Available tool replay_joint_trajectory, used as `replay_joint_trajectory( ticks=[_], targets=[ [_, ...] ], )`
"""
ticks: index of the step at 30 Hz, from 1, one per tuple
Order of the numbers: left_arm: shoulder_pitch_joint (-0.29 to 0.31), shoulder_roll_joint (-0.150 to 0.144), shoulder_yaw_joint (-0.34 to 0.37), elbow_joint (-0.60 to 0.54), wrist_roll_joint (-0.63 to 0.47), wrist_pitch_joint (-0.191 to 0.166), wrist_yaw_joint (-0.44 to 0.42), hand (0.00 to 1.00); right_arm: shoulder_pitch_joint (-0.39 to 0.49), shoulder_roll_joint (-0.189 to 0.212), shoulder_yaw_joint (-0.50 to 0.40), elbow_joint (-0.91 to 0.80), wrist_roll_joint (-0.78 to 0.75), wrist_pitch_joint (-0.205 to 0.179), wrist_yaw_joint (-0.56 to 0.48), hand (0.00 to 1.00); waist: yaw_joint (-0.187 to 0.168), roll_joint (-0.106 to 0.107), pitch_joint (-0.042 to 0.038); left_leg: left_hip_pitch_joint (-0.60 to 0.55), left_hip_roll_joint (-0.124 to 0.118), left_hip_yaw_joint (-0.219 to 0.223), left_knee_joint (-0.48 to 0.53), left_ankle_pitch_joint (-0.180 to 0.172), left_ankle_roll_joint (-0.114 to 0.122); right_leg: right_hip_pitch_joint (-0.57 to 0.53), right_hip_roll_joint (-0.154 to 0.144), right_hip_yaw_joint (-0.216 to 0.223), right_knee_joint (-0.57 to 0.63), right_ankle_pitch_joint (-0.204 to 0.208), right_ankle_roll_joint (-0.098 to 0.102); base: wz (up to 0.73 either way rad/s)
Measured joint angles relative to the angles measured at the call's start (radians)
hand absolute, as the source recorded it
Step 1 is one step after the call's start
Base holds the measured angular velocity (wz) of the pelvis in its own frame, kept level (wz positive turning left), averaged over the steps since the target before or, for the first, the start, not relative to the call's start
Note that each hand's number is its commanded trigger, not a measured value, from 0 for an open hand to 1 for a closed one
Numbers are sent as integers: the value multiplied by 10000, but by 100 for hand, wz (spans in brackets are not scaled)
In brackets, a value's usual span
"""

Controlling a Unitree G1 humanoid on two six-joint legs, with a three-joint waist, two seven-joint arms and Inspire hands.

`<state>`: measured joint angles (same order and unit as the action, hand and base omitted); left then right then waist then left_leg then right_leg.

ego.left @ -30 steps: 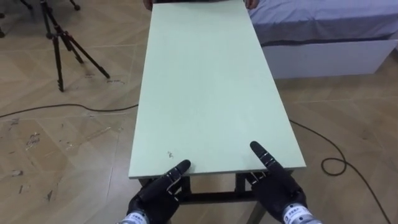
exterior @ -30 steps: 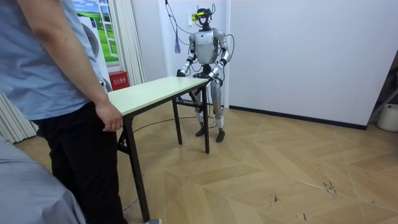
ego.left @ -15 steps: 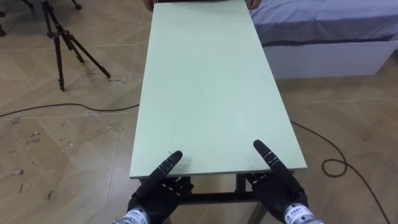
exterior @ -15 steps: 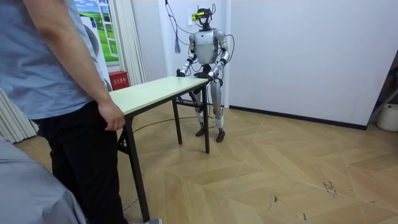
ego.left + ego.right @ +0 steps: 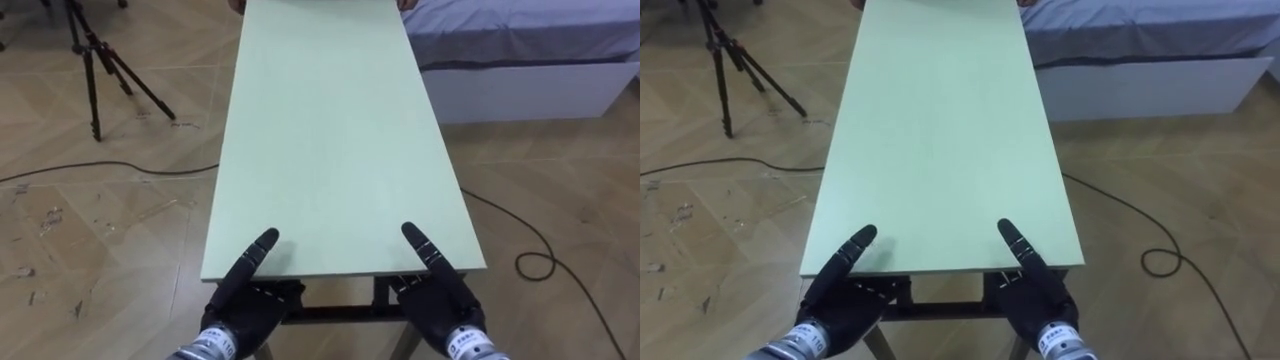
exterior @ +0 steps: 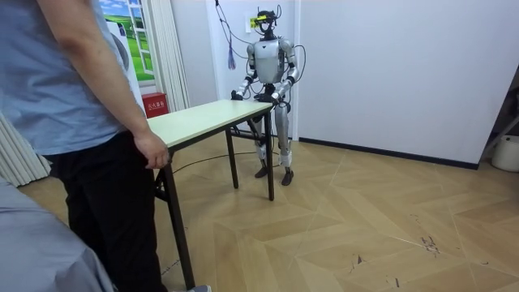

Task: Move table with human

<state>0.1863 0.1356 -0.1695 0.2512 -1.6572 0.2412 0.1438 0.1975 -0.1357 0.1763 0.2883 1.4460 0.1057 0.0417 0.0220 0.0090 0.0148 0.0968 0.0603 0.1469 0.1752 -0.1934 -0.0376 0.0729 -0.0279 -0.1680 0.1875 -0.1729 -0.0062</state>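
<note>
Both left hand (image 5: 240, 305), right hand (image 5: 441, 302) pinch table (image 5: 330, 130) edge.

The table (image 5: 330, 130) covers the front part of the left hand (image 5: 235, 310) and right hand (image 5: 447, 312) at its near edge. The room view's edge cuts off the person (image 6: 57, 81). The tripod (image 5: 95, 70) and bed (image 5: 520, 50) run past the eye view's edges.

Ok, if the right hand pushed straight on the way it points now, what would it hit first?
The table: the right hand sits at its near short edge, thumb laid on the top. Pushed on, the palm would most likely meet that edge at once.
</note>
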Motion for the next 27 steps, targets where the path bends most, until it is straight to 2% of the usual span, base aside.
replay_joint_trajectory(
  ticks=[4, 7, 11, 22, 27],
  targets=[
    [3, -73, 93, -17, 1, 0, 9, 100, 9, 113, -108, -1, -2, 71, -50, 100, 11, 3, -1, 3, -6, -119, 44, 0, 0, -45, 5, 12, -17, 2, -4, 0],
    [67, -163, 95, -174, 1, 0, 10, 100, 37, 138, -173, 9, 12, 179, -631, 100, 145, 26, 5, -15, -8, -122, 42, 0, 0, -60, 6, 2, -17, 2, -4, 0],
    [107, -339, 247, -184, 65, 0, 56, 100, 61, 166, -164, 7, -81, 201, -648, 100, 173, 51, -7, -12, -11, -135, 41, 0, 0, -38, 6, 3, -19, 2, -4, 0],
    [164, -393, 320, -184, 482, -11, 254, 100, 56, 319, -171, 7, -554, 161, -597, 100, 102, 51, -9, 3, -19, -104, -57, -1, 0, -47, -2, 22, 2, 5, -2, -1],
    [227, -539, 395, -160, 885, -49, 27, 100, 56, 334, -174, 3, -555, 160, -586, 100, 100, 35, -6, 2, -20, -117, -56, -1, 0, -48, 0, 30, -2, 4, -1, 0]
  ],
)
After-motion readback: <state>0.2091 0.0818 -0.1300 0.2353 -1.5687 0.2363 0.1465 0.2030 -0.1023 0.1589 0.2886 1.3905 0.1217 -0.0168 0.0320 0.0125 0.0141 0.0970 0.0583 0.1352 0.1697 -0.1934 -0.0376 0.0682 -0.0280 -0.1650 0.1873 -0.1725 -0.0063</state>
